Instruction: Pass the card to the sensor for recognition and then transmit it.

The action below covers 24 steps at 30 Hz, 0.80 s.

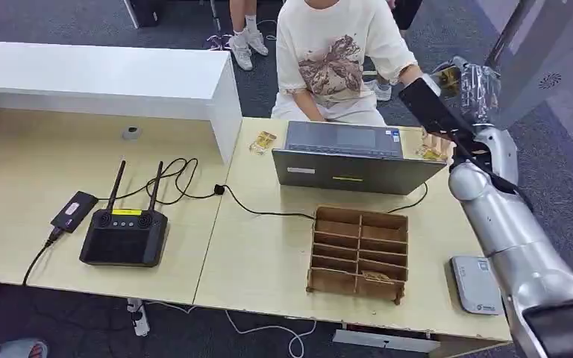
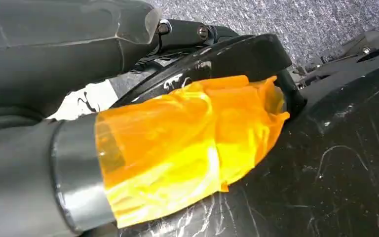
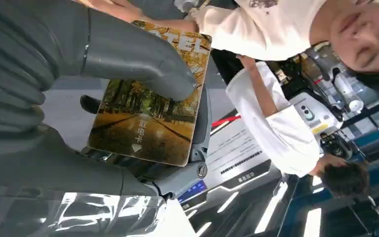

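My right hand (image 1: 455,97) is raised beyond the table's far right corner, in front of a seated person in a white T-shirt (image 1: 336,52). It holds a card (image 3: 148,113) printed with golden autumn trees, the thumb (image 3: 143,61) pressing on its face. From the head view the card (image 1: 446,74) sits next to the person's outstretched arm (image 1: 410,71); whether they touch it I cannot tell. A grey card sensor (image 1: 476,283) lies on the table's near right, beside my right forearm. My left hand (image 2: 177,138), wrapped in orange tape, holds nothing I can see.
A wooden compartment box (image 1: 358,250) stands at the front of the table, with a laptop (image 1: 343,156) behind it. Loose cards (image 1: 262,142) (image 1: 433,153) lie either side of the laptop. A black controller with antennas (image 1: 124,235), cables and a white counter (image 1: 104,74) are to the left.
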Tool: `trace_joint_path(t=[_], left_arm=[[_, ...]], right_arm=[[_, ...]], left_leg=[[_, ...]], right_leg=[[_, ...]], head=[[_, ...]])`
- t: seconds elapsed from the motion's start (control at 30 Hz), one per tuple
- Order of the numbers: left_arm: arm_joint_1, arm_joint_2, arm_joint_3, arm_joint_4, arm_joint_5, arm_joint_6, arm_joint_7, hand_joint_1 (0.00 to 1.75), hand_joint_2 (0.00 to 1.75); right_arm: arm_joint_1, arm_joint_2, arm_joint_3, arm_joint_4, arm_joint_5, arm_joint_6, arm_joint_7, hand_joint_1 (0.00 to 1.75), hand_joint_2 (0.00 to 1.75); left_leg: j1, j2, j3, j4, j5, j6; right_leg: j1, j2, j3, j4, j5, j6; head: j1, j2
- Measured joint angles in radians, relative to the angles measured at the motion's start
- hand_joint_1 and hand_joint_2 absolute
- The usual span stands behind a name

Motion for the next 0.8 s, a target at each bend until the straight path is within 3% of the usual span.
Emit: trace_joint_path(t=[0.17, 0.3, 0.43, 0.5, 0.67, 0.8], left_arm=[[0.0, 0.0, 0.01, 0.0, 0.004, 0.0, -0.001, 0.0, 0.0], [0.002, -0.001, 0.017, 0.0, 0.013, 0.005, -0.011, 0.0, 0.0], [0.003, -0.001, 0.029, 0.0, 0.016, 0.006, -0.016, 0.0, 0.0], [0.004, -0.003, 0.034, 0.0, 0.021, 0.01, -0.019, 0.0, 0.0], [0.009, -0.009, 0.053, 0.0, 0.034, 0.03, -0.03, 0.0, 0.0], [0.009, -0.012, 0.067, 0.0, 0.044, 0.037, -0.034, 0.0, 0.0]], right_arm=[[0.012, 0.0, -0.019, -0.021, -0.037, 0.0, -0.018, 1.75, 1.75], [0.046, -0.011, -0.063, -0.087, -0.233, 0.051, -0.063, 1.75, 1.75], [0.065, -0.031, -0.093, -0.135, -0.288, 0.077, -0.071, 1.75, 1.75], [0.078, -0.045, -0.107, -0.158, -0.383, 0.121, -0.082, 1.75, 1.75], [0.157, -0.156, -0.182, -0.275, -0.718, 0.275, -0.108, 1.75, 1.75], [0.249, -0.258, -0.254, -0.379, -0.889, 0.365, -0.12, 1.75, 1.75]], left_leg=[[0.0, 0.0, 0.0, 0.0, 0.0, 0.0], [0.0, 0.0, 0.0, 0.0, 0.0, 0.0], [0.0, 0.001, 0.0, 0.0, 0.0, 0.0], [0.0, 0.001, 0.001, 0.0, 0.0, 0.0], [0.0, -0.004, -0.001, 0.001, 0.0, 0.0], [0.0, -0.003, -0.001, 0.001, -0.001, 0.001]], right_leg=[[0.0, 0.0, 0.0, 0.0, 0.0, 0.0], [0.0, -0.001, 0.0, 0.0, 0.0, 0.0], [0.0, 0.001, 0.0, 0.0, 0.0, 0.0], [0.0, 0.001, -0.001, -0.001, 0.0, 0.0], [0.0, -0.005, 0.0, -0.001, 0.0, 0.0], [0.0, -0.004, -0.001, -0.002, 0.0, 0.0]], head=[[0.0, 0.0], [0.0, 0.0], [0.0, 0.0], [0.0, 0.0], [0.0, 0.0], [0.0, 0.0]])
